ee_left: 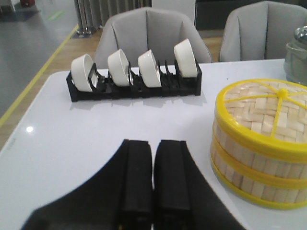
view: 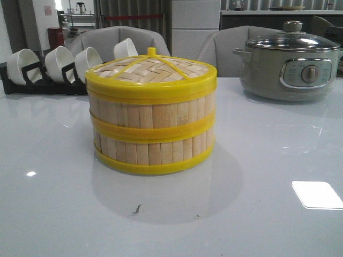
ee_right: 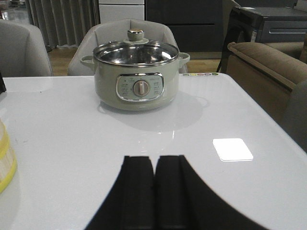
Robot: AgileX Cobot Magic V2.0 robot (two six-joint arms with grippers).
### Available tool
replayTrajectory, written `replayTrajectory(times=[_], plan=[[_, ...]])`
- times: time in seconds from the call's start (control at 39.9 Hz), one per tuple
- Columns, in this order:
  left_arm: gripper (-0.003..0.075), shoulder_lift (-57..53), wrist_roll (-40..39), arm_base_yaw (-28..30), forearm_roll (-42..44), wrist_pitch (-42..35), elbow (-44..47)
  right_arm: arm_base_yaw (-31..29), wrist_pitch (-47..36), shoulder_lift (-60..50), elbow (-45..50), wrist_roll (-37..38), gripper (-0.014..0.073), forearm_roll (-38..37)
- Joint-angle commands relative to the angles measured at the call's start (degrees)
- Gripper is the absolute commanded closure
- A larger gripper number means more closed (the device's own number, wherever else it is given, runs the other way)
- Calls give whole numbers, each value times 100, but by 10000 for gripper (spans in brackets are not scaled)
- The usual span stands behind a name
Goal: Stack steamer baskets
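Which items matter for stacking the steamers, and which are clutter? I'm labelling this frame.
Job: two stacked round bamboo-slat steamer baskets with yellow rims; woven bamboo lid with yellow knob on top.
Clutter: black rack of white bowls; grey-green electric pot with glass lid.

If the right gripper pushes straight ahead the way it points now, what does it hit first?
Most likely the electric pot. The right gripper, shut, points over bare table towards it; nothing else shows between, though depth is hard to judge.

Baskets (view: pixel 153 136): pale matt bamboo slats, glossy yellow plastic-looking rims. Lid (view: pixel 155 69) woven bamboo. Surface (view: pixel 268 160) smooth, glossy white. Pot (view: pixel 289 67) has a glass-and-metal lid. Fingers (ee_left: pixel 136 179) matt black.
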Motion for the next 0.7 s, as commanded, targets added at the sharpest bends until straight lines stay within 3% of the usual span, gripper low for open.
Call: replayTrajectory(times=[0.0,0.3,0.68], plan=[[629,-13,10,-32,122,-936,-74,-42,-558,50,-154,-59,545,-58],[629,-851,-37,219,-34,-2512,1461,-42,-558,50,-154,-59,545,-58],[629,-2337,-37,746,-316,-3033,3393,-42,-558,50,-154,-59,545,-58]])
